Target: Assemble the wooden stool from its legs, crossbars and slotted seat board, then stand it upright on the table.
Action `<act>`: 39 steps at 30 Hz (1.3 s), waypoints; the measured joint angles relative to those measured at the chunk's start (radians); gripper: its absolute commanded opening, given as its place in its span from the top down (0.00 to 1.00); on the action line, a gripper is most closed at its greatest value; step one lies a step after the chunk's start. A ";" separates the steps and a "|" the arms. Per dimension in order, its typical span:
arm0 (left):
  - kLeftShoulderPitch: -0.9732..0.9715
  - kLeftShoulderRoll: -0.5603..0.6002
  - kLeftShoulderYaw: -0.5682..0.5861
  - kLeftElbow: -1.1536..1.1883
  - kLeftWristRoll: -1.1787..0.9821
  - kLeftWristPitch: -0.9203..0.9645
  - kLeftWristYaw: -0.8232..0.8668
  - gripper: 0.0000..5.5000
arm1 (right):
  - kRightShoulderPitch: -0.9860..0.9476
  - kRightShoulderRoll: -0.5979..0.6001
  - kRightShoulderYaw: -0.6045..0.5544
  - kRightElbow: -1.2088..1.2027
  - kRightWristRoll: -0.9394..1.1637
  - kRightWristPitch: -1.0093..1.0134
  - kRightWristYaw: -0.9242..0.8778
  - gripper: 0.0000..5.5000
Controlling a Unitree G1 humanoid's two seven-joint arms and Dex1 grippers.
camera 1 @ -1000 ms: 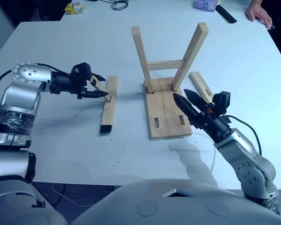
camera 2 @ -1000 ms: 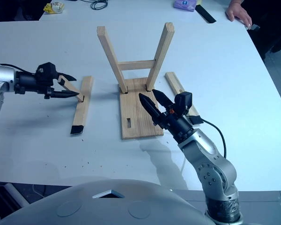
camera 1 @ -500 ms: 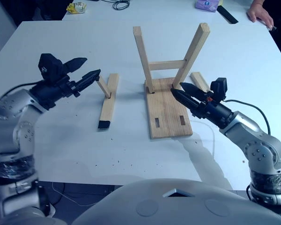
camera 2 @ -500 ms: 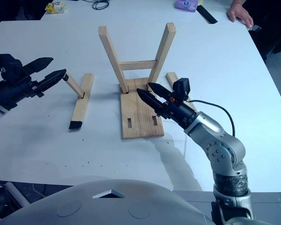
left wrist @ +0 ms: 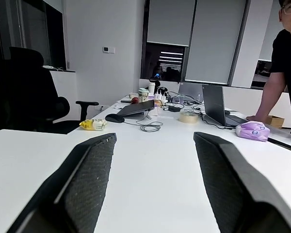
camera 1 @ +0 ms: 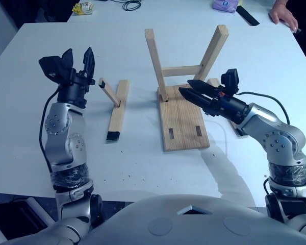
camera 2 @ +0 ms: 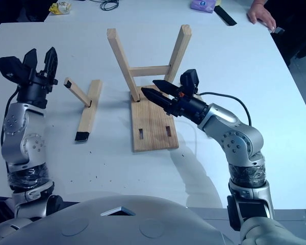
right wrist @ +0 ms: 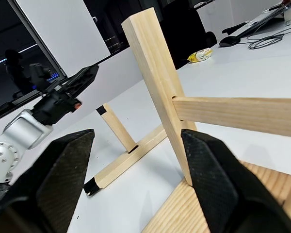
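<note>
Leg [camera 1: 117, 109] noted lying front-to-back, just right of upturned left claw [camera 1: 78, 51], spread open; right claw [camera 1: 185, 86] farther off, likewise agape.

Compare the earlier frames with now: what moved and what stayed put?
The left claw drew back from the short crossbar standing in the loose leg and swung upward, open and empty. The right claw, open, advanced over the seat board toward the base of the upright leg on the robot's left. The wooden parts stayed where they were.
</note>
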 measured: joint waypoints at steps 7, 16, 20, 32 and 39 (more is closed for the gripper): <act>-0.119 -0.002 -0.047 0.126 0.050 -0.060 0.005 0.46 | 0.001 0.030 0.030 -0.001 -0.025 0.000 0.005 0.40; -0.212 0.060 -0.011 -0.073 0.048 -0.101 0.019 0.46 | -0.001 0.047 0.030 -0.003 -0.041 0.001 0.004 0.40; -0.145 0.037 -0.028 -0.125 0.037 0.047 0.069 0.46 | 0.010 0.045 0.028 -0.010 -0.041 0.010 0.004 0.40; 0.056 -0.099 -0.090 -0.024 -0.065 0.155 0.052 0.46 | -0.020 0.042 0.015 -0.007 -0.042 0.029 0.003 0.40; 0.065 -0.087 -0.040 -0.280 -0.162 0.152 0.053 0.46 | 0.015 0.039 0.010 -0.023 -0.044 0.029 0.000 0.40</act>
